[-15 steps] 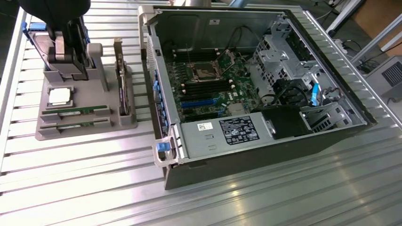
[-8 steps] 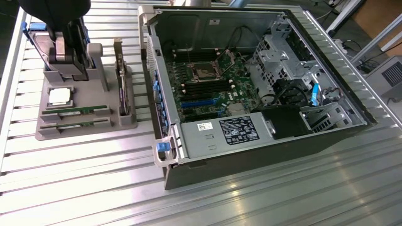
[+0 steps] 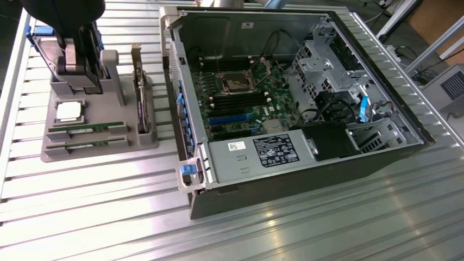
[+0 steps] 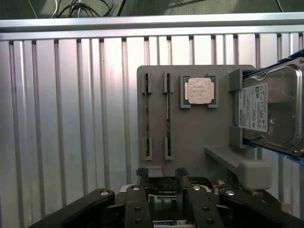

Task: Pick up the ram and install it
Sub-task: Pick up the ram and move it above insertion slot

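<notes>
Two ram sticks stand on edge in slots of a grey fixture [image 4: 190,137]; they are thin green boards, one [image 4: 147,121] beside the other [image 4: 167,116]. The exterior view has the same pair, the nearer stick [image 3: 86,143] and the farther one [image 3: 86,130], at the fixture's [image 3: 101,152] front end. My gripper [image 4: 161,179] hangs open above the fixture, short of the sticks, with nothing gripped. A dark card edge lies below its black fingertips [image 4: 141,176]. The black arm [image 3: 64,16] rises over the fixture's far end.
A square silver processor [image 4: 199,90] and a hard drive [image 4: 268,111] with blue rails also sit on the fixture, and an expansion card [image 3: 141,92] stands on edge. An open computer case [image 3: 290,92] lies at the exterior view's right, black memory slots [image 3: 236,101] showing on its motherboard.
</notes>
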Action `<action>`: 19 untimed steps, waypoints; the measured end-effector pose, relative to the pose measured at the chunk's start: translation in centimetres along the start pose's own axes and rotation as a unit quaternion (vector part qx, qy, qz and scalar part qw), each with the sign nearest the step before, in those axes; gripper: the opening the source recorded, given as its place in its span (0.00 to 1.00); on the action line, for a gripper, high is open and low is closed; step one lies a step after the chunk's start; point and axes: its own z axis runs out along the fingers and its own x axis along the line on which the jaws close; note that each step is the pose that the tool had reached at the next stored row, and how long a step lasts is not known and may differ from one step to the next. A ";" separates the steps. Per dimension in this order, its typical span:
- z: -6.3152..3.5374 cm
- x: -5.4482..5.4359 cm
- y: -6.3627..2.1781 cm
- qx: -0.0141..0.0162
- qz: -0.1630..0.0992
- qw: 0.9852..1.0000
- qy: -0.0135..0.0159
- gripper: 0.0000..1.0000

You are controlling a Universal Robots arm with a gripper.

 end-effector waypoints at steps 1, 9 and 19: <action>0.02 0.0 0.00 0.000 0.000 1.000 0.000 0.36; 0.28 0.0 -0.01 0.000 -0.002 1.000 0.000 0.36; 0.53 0.0 -0.02 0.000 -0.003 1.000 0.000 0.36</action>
